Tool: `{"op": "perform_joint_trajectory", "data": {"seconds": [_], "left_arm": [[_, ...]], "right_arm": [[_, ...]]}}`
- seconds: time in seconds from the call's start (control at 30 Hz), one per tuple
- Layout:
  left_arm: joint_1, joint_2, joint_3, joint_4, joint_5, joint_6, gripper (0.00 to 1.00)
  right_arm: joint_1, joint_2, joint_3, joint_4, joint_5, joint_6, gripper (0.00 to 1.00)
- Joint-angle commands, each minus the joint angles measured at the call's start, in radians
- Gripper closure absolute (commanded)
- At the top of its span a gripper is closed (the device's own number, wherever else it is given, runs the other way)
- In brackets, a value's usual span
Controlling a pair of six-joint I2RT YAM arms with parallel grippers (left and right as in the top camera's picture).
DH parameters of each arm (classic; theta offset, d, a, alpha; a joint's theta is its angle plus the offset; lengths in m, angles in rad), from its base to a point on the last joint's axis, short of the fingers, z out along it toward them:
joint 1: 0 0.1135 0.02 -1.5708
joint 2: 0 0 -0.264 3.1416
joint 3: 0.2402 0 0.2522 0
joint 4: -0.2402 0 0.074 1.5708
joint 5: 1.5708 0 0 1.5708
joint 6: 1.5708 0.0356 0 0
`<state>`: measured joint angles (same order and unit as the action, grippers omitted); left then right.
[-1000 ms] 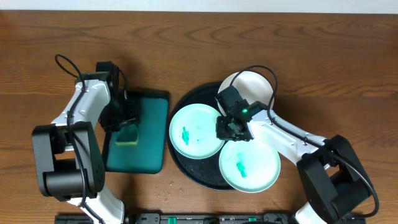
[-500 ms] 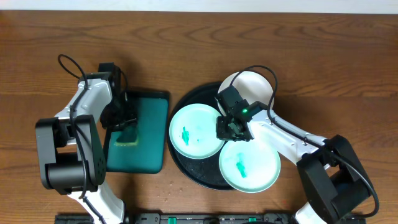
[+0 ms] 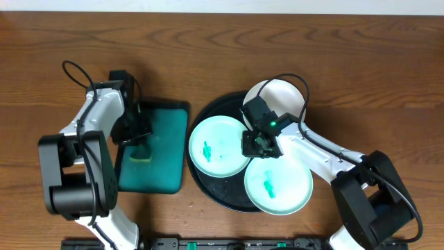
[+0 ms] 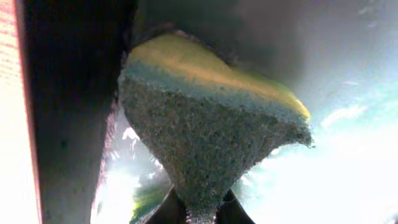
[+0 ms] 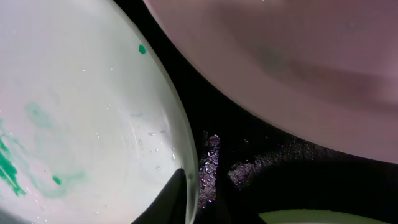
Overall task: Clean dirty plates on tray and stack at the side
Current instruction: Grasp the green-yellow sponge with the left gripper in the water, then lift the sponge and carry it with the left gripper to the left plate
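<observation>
Two pale green plates with green smears lie on the round black tray [image 3: 208, 189]: one at the left [image 3: 218, 146], one at the front right [image 3: 277, 184]. A clean white plate [image 3: 281, 97] sits at the tray's back. My right gripper [image 3: 255, 144] straddles the left plate's right rim, one finger [image 5: 174, 199] inside the plate [image 5: 81, 112], and is closing on that rim. My left gripper [image 3: 139, 135] is over the green mat [image 3: 163, 173], shut on a yellow and green sponge [image 3: 142, 153]. The left wrist view shows the sponge [image 4: 211, 137] pinched to a narrow waist between the jaws [image 4: 200, 214].
Water droplets glisten on the black tray [image 5: 261, 168] between the plates. The white plate [image 5: 280, 62] overhangs the upper right of the right wrist view. Brown wooden table [image 3: 208, 55] surrounds the mat and tray.
My left gripper has closed on the sponge, squeezing it. The right gripper stays at the plate's rim, closing slightly.
</observation>
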<state>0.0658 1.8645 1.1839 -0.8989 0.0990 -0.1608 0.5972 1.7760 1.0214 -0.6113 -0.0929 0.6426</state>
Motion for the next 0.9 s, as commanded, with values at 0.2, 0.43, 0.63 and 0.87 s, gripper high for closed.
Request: {"op": "perform_joint_trajectory", "data": {"seconds": [0.2, 0.43, 0.63, 0.87], "left_arm": [[-0.106, -0.283, -0.008, -0.005, -0.009, -0.019, 0.93], [-0.186, -0.454, -0.008, 0.039, -0.182, -0.037, 0.93], [-0.249, -0.555, -0.008, 0.098, -0.283, -0.036, 0.93], [-0.295, -0.606, -0.008, 0.145, -0.329, -0.035, 0.93]], "right_arm": [[0.013, 0.01, -0.003, -0.008, 0.01, -0.012, 0.99], [0.013, 0.01, -0.003, -0.008, 0.01, -0.023, 0.99], [0.013, 0.01, -0.003, -0.006, 0.011, -0.023, 0.99], [0.013, 0.01, -0.003, -0.006, 0.011, -0.023, 0.99]]}}
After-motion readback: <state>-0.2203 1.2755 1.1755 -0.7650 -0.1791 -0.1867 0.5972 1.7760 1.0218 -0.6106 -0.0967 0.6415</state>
